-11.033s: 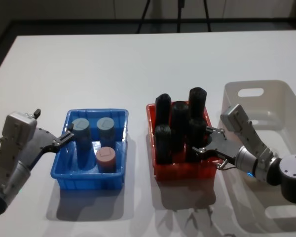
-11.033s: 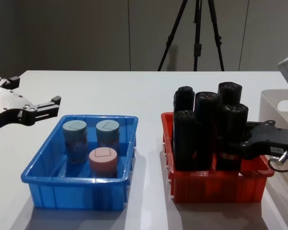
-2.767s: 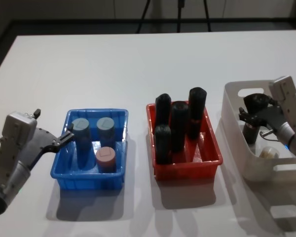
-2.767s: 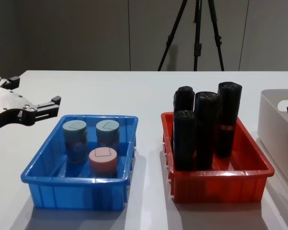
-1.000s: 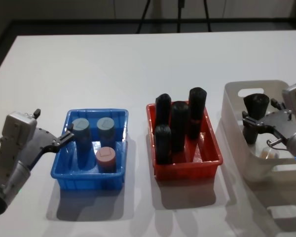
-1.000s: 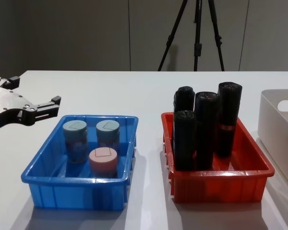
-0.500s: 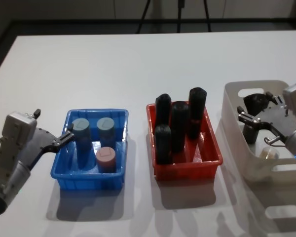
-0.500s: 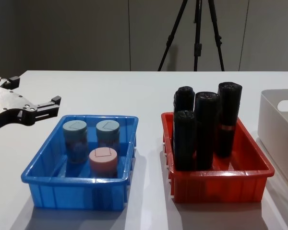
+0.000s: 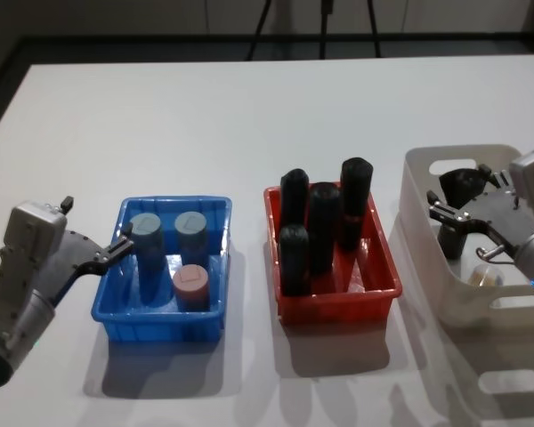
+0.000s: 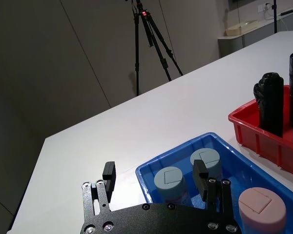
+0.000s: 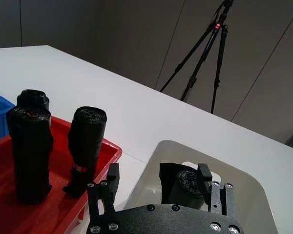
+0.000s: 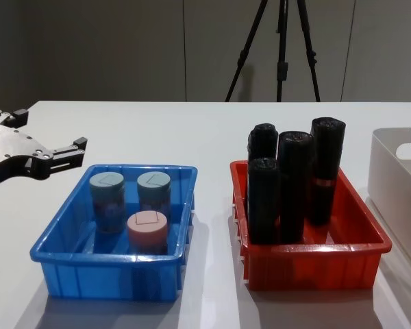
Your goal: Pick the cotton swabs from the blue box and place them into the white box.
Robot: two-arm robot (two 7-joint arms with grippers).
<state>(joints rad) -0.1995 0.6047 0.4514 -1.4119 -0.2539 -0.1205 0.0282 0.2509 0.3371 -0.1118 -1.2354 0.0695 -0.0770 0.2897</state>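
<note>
The blue box (image 9: pixel 173 200) holds three upright tubs of cotton swabs: two with grey-blue lids (image 9: pixel 146 224) (image 9: pixel 190 222) and a pink one (image 9: pixel 191 281). My left gripper (image 9: pixel 96 222) hangs open just left of the blue box, above its rim, with nothing between its fingers. The white box (image 9: pixel 454 151) stands at the far right. My right gripper (image 9: pixel 460 194) is over it, open, its fingers on either side of a black roll (image 9: pixel 464 180) standing inside. A small pale round thing (image 9: pixel 486 275) lies deeper in the white box.
A red tray (image 9: pixel 338 307) with several tall black rolls (image 9: pixel 321 222) sits between the two boxes. The white table stretches bare beyond the boxes. A tripod (image 12: pixel 281 48) stands behind the table's far edge.
Over the last second my right gripper spread its fingers off the black roll, which now stands in the white box. The left arm and the swab tubs have not moved.
</note>
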